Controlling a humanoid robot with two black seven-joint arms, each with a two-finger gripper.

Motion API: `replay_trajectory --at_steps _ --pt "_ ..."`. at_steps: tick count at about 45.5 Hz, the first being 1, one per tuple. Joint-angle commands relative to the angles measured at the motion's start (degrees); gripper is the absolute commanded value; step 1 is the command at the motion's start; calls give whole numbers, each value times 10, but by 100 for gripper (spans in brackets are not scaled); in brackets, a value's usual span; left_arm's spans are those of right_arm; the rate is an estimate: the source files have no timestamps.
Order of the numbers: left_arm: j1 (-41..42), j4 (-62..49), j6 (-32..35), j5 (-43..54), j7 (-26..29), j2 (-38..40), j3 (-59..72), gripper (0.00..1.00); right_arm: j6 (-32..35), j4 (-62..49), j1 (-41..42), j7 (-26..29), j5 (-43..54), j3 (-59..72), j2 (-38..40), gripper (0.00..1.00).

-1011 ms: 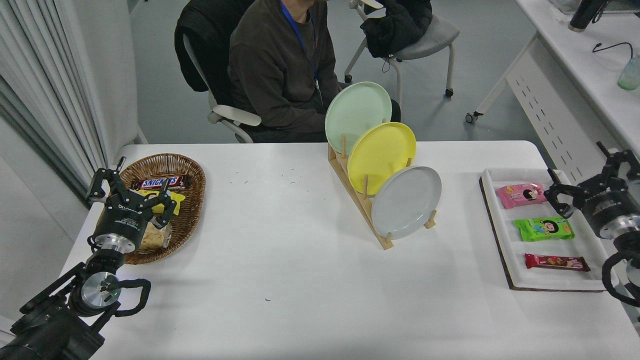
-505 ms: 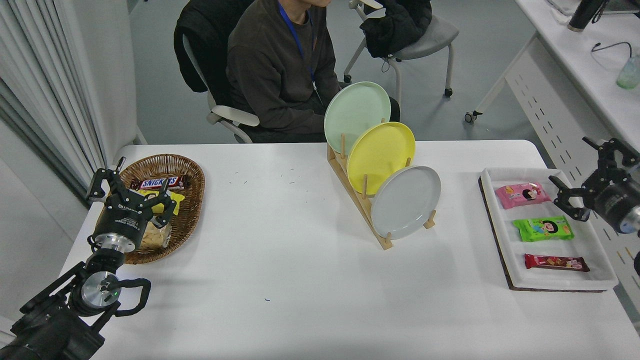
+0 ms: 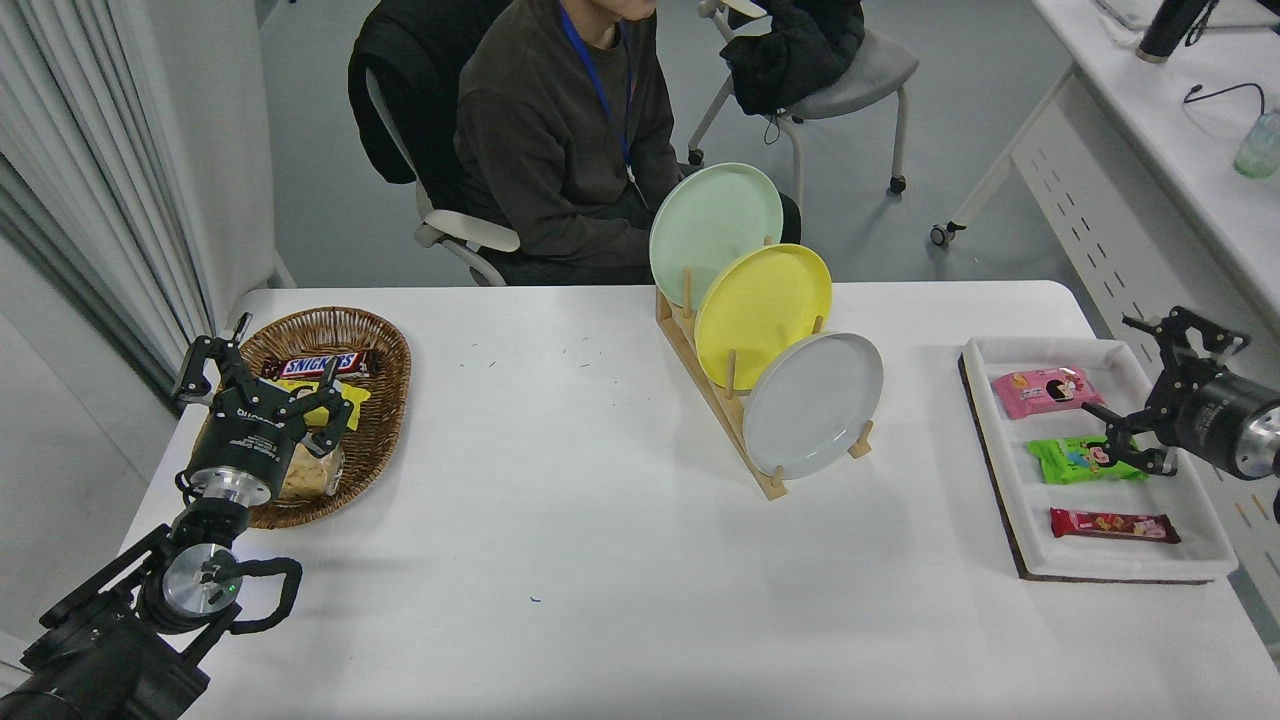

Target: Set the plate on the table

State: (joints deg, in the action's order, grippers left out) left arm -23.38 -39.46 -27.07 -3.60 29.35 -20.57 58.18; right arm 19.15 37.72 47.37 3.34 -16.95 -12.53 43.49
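so, at the lower left the left tool (image 3: pixel 262 385) sits parked over a wicker basket (image 3: pixel 385 400) of snacks, fingers spread. on the white counter (image 3: pixel 560 480) a wooden rack (image 3: pixel 715 400) holds a mint green plate (image 3: pixel 714 232), a yellow plate (image 3: pixel 762 312) and, nearest, the grey plate (image 3: pixel 812 403), all on edge. further right, the right tool (image 3: pixel 1150 395) hangs over a white tray (image 3: pixel 1000 470) of snack packets, fingers spread, holding nothing.

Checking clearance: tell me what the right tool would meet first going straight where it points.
The right tool points leftward over the white tray; past it, probably the grey plate in the wooden rack, though its height is unclear.
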Motion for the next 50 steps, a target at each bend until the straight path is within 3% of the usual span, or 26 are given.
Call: replay_trajectory --at_steps 1,8,21,50 --pt "0 0 0 0 0 0 0 98 -47 19 28 83 -1 -6 -1 99" --pt "0 0 0 0 0 0 0 98 -78 73 66 98 7 15 12 99" --pt "0 0 0 0 0 0 0 98 -69 153 151 98 7 97 38 99" --pt "0 0 0 0 0 0 0 98 -69 155 244 98 12 220 37 99"
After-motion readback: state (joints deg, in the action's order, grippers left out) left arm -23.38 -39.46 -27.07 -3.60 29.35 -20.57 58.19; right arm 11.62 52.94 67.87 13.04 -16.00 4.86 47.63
